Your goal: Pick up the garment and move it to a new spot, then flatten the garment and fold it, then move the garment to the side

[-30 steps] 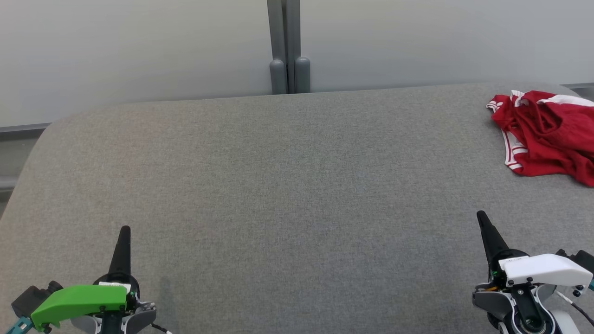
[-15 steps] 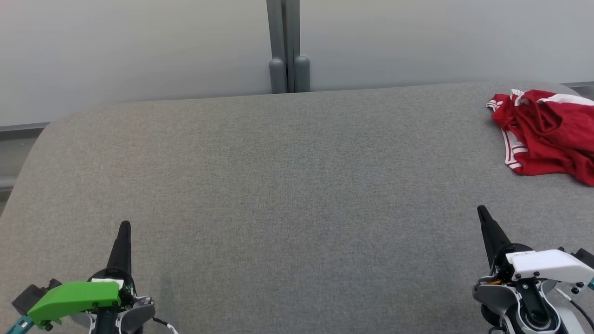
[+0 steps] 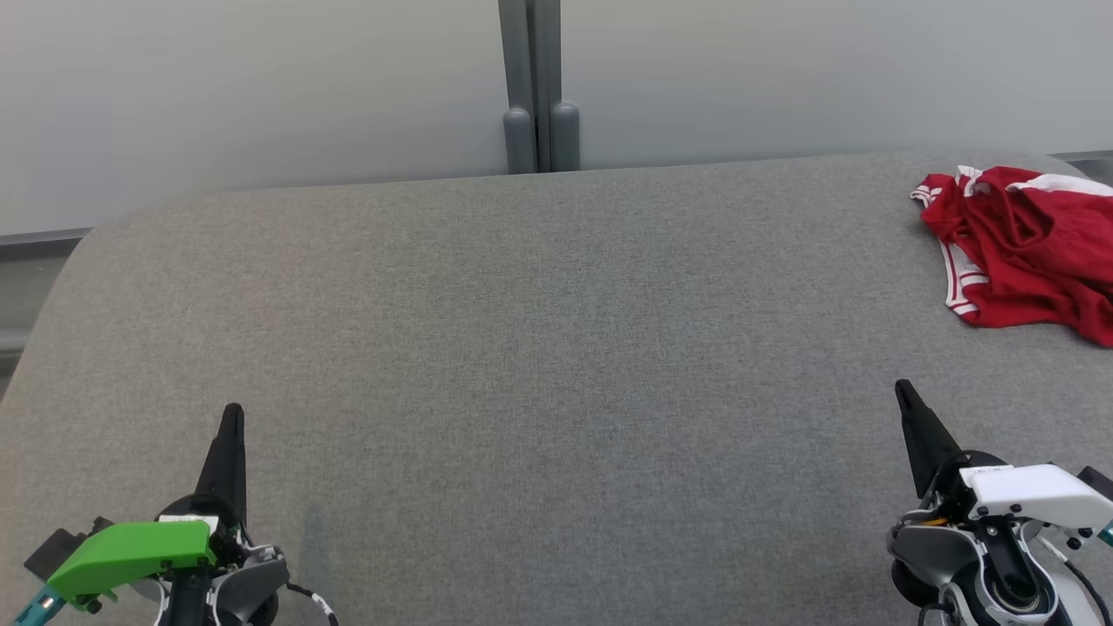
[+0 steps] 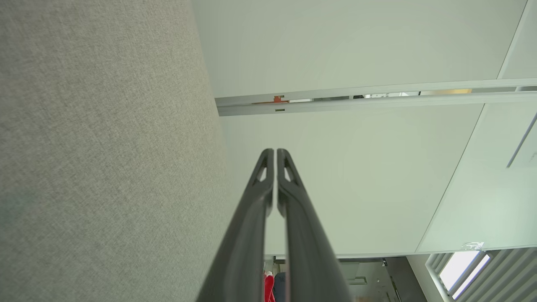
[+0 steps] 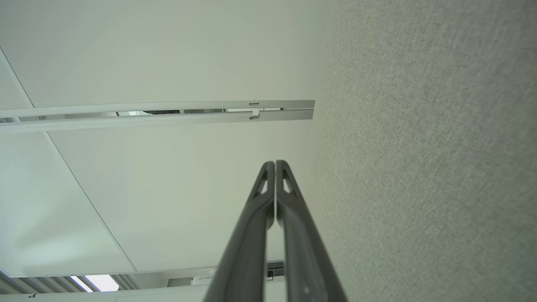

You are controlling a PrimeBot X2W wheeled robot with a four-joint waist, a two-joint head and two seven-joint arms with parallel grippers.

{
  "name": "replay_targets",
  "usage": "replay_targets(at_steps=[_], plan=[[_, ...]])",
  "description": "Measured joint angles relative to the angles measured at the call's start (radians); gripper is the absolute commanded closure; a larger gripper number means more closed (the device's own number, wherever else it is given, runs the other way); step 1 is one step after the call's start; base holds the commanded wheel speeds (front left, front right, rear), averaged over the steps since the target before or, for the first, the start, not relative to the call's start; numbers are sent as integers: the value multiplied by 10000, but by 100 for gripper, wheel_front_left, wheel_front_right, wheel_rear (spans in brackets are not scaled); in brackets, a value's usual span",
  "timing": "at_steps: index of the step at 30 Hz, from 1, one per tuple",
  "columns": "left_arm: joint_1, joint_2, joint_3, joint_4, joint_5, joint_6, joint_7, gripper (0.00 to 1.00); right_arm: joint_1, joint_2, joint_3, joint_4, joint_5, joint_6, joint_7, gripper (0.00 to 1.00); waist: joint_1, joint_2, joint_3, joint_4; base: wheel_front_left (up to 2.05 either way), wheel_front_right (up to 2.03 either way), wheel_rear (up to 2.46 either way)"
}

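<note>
A crumpled red garment (image 3: 1026,248) with white trim lies at the far right of the grey padded surface (image 3: 539,330), partly cut off by the head view's right edge. My left gripper (image 3: 232,410), under a green cover, hovers at the lower left, shut, fingers pressed together with nothing between them (image 4: 275,152). At the lower right my right gripper (image 3: 901,388), under a white cover, is likewise shut and empty (image 5: 275,163). The garment lies well beyond and to the right of the right gripper's tip.
A pale wall panel with a grey vertical post (image 3: 532,87) stands behind the surface's far edge. The surface's left corner is rounded, with a grey ledge (image 3: 26,296) beyond it. Bare grey fabric stretches between the two grippers.
Both grippers have drifted slightly forward over the surface, still shut. The garment has not moved.
</note>
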Motion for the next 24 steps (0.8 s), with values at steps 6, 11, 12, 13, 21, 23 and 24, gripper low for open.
replay_targets(at_steps=[6, 11, 12, 13, 21, 23, 24], plan=[[-63, 4, 13, -2, -274, -4, 77, 100, -63, 8, -44, 15, 249, 0, 81, 100, 0, 0, 8, -4, 0, 0, 0], [-63, 4, 15, -2, -280, -4, 77, 100, -64, 19, -58, 15, 247, 0, 92, 100, 0, 0, 8, -4, 0, 0, 0], [-63, 4, 15, -2, -280, -4, 77, 100, -65, 23, -59, 15, 247, 0, 94, 100, 0, 0, 8, -3, 0, 0, 0], [-63, 4, 15, -2, -280, -4, 77, 100, -65, 27, -59, 15, 247, 0, 94, 100, 0, 0, 8, -4, 0, 0, 0], [-63, 4, 15, -2, -280, -4, 77, 100, -67, 44, -81, 17, 244, 0, 98, 100, 0, 0, 8, -4, 0, 0, 0], [-63, 4, 15, -2, -280, -4, 77, 100, -68, 46, -84, 17, 242, 0, 109, 100, 0, 0, 8, -3, 0, 0, 0], [-63, 4, 15, -2, -280, -4, 77, 100, -68, 48, -86, 17, 242, 0, 109, 100, 0, 0, 8, -4, 0, 0, 0]])
